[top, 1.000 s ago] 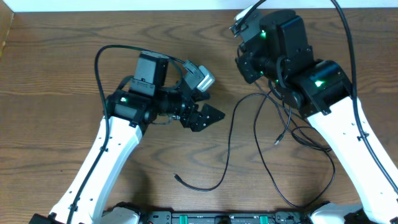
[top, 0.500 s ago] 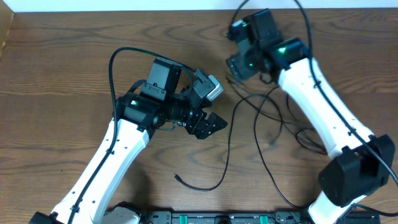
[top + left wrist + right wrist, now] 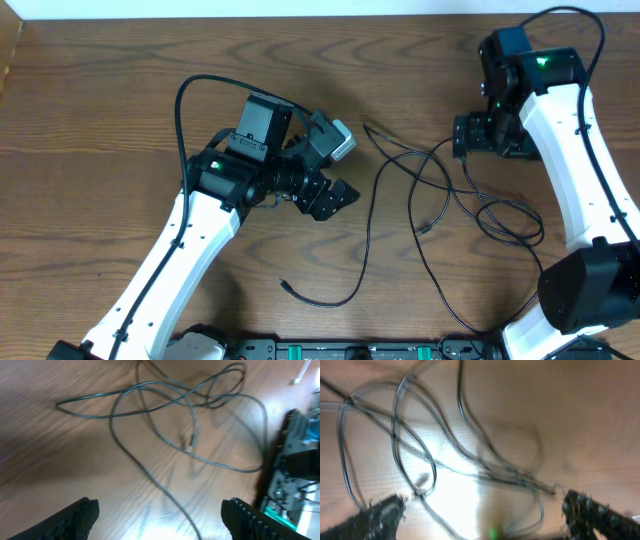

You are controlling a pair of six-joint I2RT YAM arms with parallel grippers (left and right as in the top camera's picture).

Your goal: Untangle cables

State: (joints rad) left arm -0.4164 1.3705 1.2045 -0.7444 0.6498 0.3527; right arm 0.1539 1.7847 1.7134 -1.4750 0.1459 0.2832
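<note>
Several thin dark cables (image 3: 412,172) lie crossed and looped on the wooden table between the arms. One cable runs down to a plug end (image 3: 285,286) at the front, and another plug end (image 3: 424,229) lies mid-table. My left gripper (image 3: 335,196) is open and empty, hovering left of the tangle. In the left wrist view its fingers (image 3: 160,520) straddle one cable strand (image 3: 150,467) without touching it. My right gripper (image 3: 463,135) is over the tangle's right side. The blurred right wrist view shows it (image 3: 485,515) open and empty above the looped cables (image 3: 410,455).
A black rail with green parts (image 3: 350,351) runs along the table's front edge and also shows in the left wrist view (image 3: 292,475). A white wall (image 3: 200,8) borders the far edge. Thick black leads (image 3: 185,100) hang on the arms.
My right arm has swung from the top centre to the right side. The cables near it shifted slightly and one end now lies free at the top. My left arm barely moved.
</note>
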